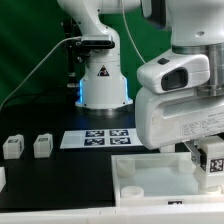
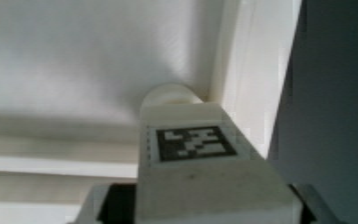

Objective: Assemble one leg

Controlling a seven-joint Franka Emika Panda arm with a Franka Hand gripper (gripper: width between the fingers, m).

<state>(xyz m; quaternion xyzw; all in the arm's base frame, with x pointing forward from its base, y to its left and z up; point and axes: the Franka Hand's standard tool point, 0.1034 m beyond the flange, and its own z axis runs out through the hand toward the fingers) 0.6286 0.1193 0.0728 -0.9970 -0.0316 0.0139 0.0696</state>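
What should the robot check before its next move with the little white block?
1. Grip: ok. The fingers are shut on the leg, one on each side.
2. Aim: ok. In the wrist view the leg's tip points at an inner corner of the white tray part.
3. Leg touching the tray part: cannot tell.
4. The spot in the corner where the leg goes: cannot tell, the leg hides it.
5. Spare legs out of the way: ok. They stand on the exterior view's left, apart from the tray part.
6. Marker board away from the fingers: ok.
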